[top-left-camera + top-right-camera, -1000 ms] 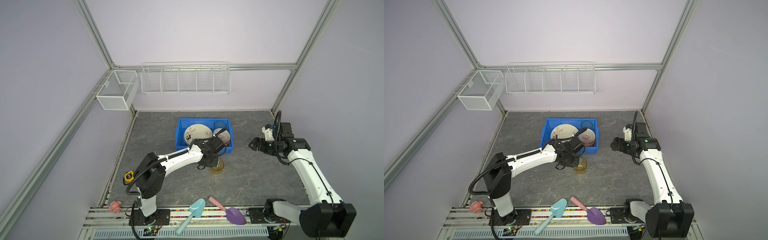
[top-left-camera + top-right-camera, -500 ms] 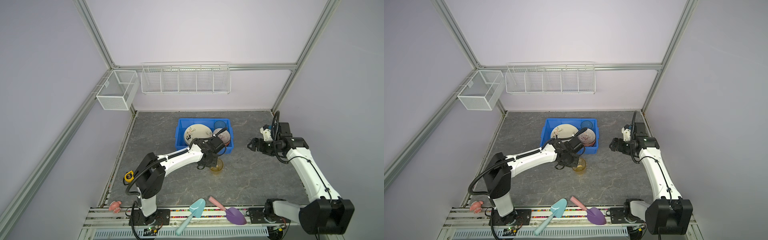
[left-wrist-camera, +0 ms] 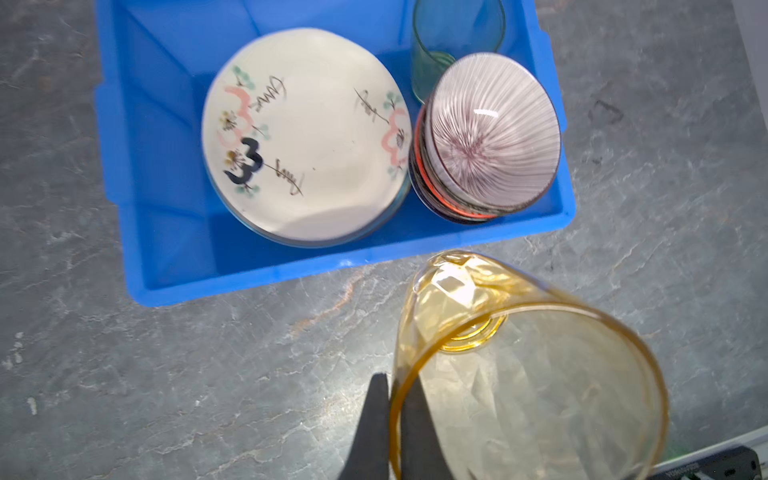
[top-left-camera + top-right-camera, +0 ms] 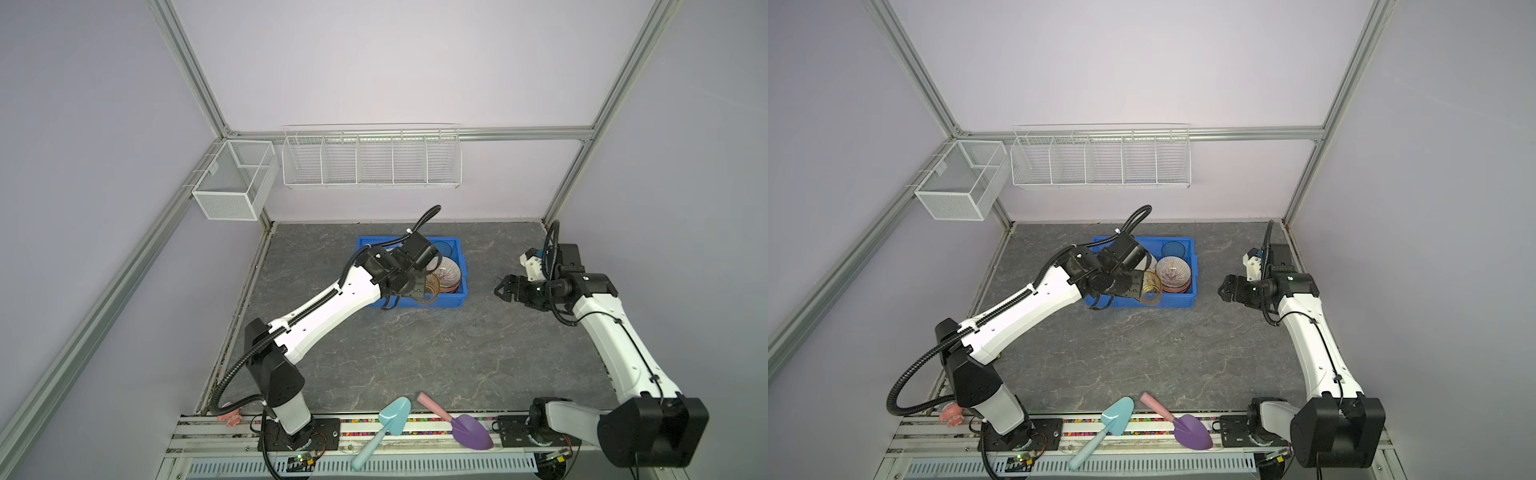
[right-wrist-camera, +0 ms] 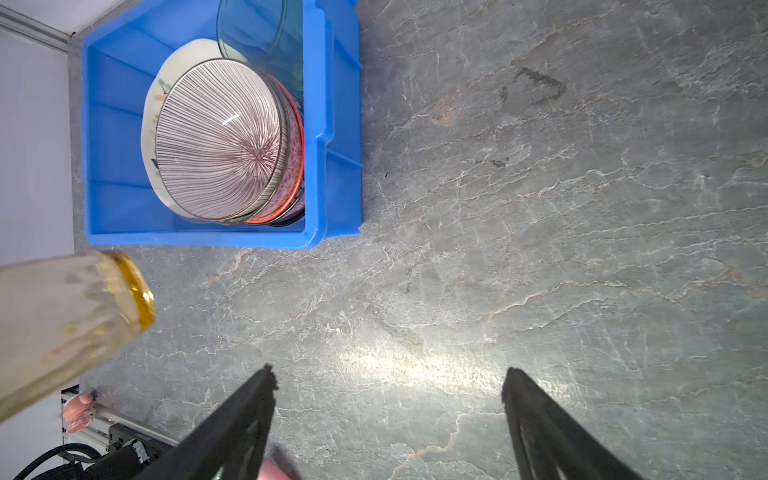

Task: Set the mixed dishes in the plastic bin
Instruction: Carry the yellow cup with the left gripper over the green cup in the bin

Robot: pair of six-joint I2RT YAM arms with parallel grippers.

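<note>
The left wrist view is showing the left gripper (image 3: 392, 399) pinching the amber tumbler (image 3: 519, 374) by its rim, tilted, just outside the bin (image 3: 166, 266). In both top views the arm is mostly hiding the plate (image 3: 307, 137). The right gripper (image 5: 388, 374) is hanging spread wide, well apart.

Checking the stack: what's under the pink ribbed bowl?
Under the pink ribbed bowl nest a red-rimmed bowl and a dark bowl in the blue bin. Only their edges show; the rest is covered.

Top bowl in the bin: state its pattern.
Bowl: fine purplish lines radiating from centre; right wrist view.
</note>
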